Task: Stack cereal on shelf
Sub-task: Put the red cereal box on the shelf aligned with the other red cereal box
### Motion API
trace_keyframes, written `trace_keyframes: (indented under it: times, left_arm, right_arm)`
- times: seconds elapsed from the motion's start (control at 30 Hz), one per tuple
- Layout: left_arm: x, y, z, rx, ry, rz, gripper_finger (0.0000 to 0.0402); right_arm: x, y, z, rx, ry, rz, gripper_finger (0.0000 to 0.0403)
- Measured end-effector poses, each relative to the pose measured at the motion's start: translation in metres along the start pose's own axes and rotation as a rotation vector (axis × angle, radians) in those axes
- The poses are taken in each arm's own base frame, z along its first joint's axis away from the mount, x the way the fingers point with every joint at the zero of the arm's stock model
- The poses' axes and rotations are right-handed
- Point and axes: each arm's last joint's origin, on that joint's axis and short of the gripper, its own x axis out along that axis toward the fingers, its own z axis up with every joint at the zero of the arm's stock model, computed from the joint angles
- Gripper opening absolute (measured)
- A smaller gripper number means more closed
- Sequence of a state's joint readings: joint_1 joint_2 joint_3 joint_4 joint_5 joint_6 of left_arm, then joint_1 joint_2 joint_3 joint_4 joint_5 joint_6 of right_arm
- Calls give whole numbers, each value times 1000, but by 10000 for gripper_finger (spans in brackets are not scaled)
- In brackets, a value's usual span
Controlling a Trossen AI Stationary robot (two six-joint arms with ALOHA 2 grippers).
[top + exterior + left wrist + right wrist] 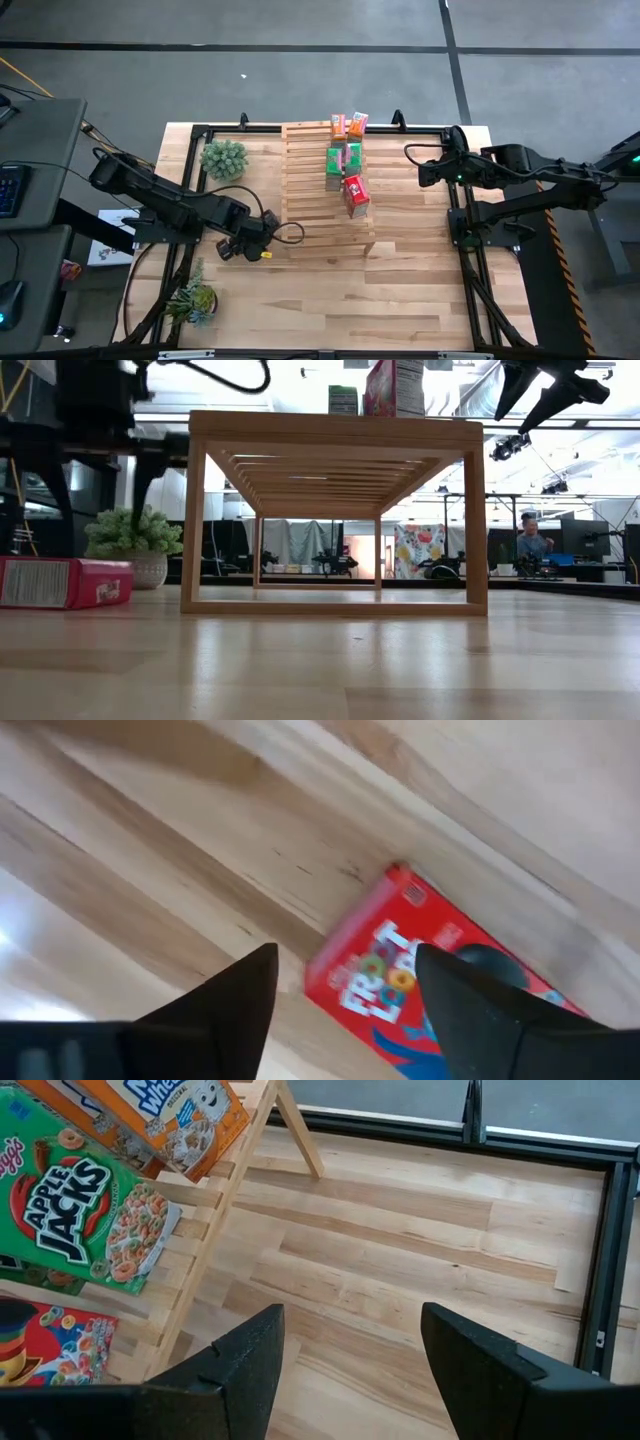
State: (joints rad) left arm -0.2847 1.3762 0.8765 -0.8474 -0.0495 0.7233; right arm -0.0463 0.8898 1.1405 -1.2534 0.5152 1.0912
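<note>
Tabletop (330,300) | left pincer (340,1010) open over red cereal box (400,970) | right pincer (350,1370) open, empty

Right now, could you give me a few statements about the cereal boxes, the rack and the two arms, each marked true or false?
1. Several cereal boxes stand on top of the wooden rack. True.
2. A red cereal box lies flat on the tabletop below the left gripper. True.
3. The right gripper holds an orange box. False: its jaws are open and empty, beside the rack.
4. The left gripper's jaws are shut on the red box. False: they stand open above it.
5. Two potted plants sit on the table's left side. True.
</note>
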Motion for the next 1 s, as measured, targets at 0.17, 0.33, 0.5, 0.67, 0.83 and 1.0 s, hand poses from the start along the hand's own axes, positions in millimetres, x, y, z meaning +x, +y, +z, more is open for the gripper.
trace_keyframes:
  times: [0.17,0.33,0.5,0.67,0.83,1.0]
  left_arm:
    - [-5,-2,-5,-77,34,13,192]
    - [-30,-8,-19,-307,52,29,161]
    - [-52,-20,-45,-711,-8,100,63]
    - [-50,-45,-70,-1085,-7,125,6]
    - [-42,-63,-80,-1338,96,79,1]
    - [-34,-65,-79,-1511,221,81,0]
  right_arm:
    - [0,0,0,0,-4,-3,229]
    - [0,0,0,-1,-4,-3,229]
    - [0,0,0,-1,-5,-4,229]
    - [0,0,0,-4,-11,-7,229]
    - [0,0,1,-20,-29,-17,229]
    - [0,0,1,-30,-30,-18,229]
